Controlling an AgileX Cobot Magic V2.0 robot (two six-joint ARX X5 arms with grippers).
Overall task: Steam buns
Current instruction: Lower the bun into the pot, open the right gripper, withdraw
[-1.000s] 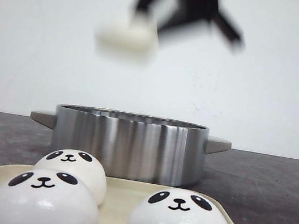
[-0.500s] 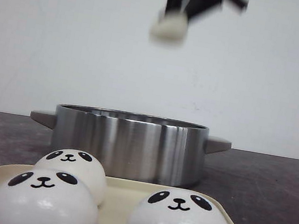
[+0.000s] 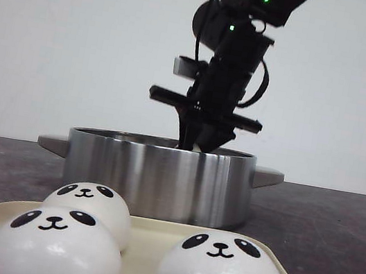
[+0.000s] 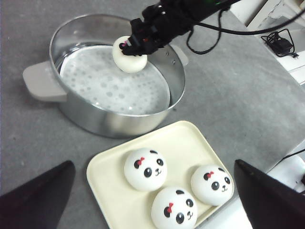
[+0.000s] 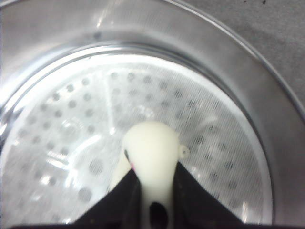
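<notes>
While clamped in the right gripper [image 5: 151, 183], a bun [image 5: 148, 155] hangs inside the steamer pot [image 4: 95, 117].

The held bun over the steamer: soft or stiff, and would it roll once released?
Probably soft: the bun bulges between the right end effector's fingers. Likely light, since a pinch alone carries it. Its domed shape could rock or roll on the steamer pot's perforated plate.

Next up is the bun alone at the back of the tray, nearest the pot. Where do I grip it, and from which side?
Come from straight above and close on the sides of that bun's dome at its widest part. It sits upright on the tray, with the other two buns close on the front side, so a level approach is crowded. The right gripper holds its bun similarly.
</notes>
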